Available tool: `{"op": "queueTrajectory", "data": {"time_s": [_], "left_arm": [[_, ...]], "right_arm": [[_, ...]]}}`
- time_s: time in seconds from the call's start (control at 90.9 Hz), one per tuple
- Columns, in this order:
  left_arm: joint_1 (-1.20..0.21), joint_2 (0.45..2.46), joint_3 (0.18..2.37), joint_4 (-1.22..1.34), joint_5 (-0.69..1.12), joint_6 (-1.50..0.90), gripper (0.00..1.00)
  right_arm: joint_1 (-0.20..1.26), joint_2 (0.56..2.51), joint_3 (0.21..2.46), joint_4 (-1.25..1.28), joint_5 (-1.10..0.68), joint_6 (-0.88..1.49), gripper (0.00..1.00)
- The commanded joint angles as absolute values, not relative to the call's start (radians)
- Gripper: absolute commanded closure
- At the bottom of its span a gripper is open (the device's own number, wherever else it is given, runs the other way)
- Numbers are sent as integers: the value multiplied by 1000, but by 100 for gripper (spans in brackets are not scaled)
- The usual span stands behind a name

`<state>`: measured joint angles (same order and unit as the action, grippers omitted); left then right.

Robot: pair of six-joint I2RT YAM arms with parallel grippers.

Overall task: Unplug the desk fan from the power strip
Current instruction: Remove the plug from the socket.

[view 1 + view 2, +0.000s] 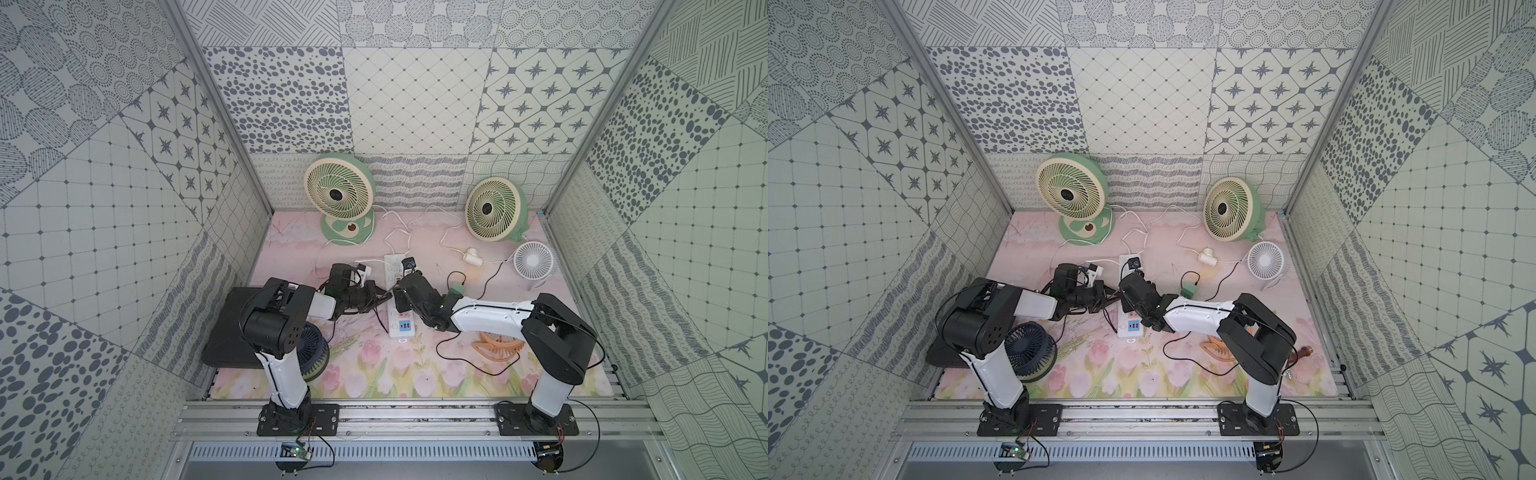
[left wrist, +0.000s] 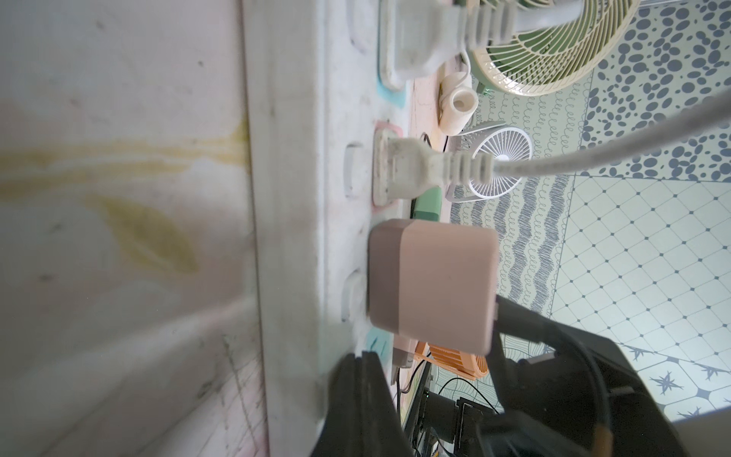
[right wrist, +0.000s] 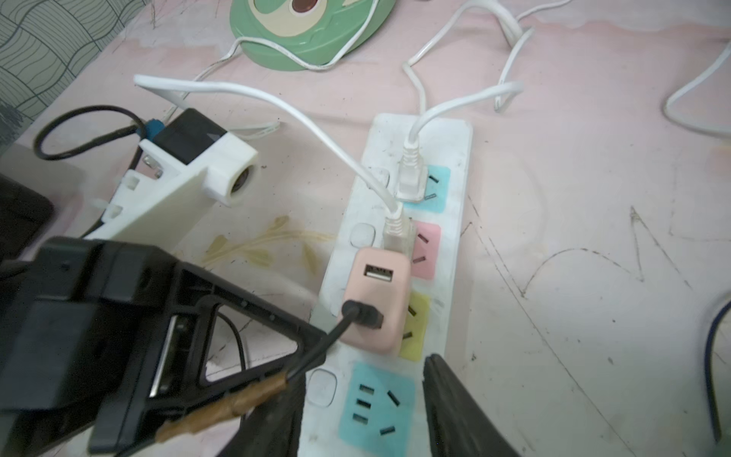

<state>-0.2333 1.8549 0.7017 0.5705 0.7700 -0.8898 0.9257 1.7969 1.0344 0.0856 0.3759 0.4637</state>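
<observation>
White strip (image 3: pixel 439 138) is seemingly pressed down by clenched left jaws, to steady it; right jaws are held apart, empty, short of the pink adapter (image 3: pixel 395 308).

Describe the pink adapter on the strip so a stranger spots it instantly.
Find the long white power strip lying midway on the pink floral mat. On its yellow socket, beside two flat white plugs, sits a rounded pink cube adapter. It alone is blocky, with a black cable in its USB face.
</observation>
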Motion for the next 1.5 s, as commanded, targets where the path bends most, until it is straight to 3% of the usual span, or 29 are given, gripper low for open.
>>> {"op": "queueTrajectory", "data": {"time_s": [0.0,0.352,0.682,0.891,1.211,1.486], "left_arm": [[-235,1866,695,593,793,-898,100],[-246,1878,696,597,792,-902,100],[-253,1885,708,551,771,-880,100],[-254,1888,714,513,753,-865,100],[-253,1892,715,502,747,-861,100],[-251,1890,713,488,739,-854,100]], "right_arm": [[930,1848,1066,186,435,484,48],[942,1946,1137,199,507,532,58],[968,1971,1167,170,551,551,80],[1031,1990,1241,98,674,498,81],[957,1903,1114,160,573,646,84],[1016,1947,1208,78,680,547,83]]}}
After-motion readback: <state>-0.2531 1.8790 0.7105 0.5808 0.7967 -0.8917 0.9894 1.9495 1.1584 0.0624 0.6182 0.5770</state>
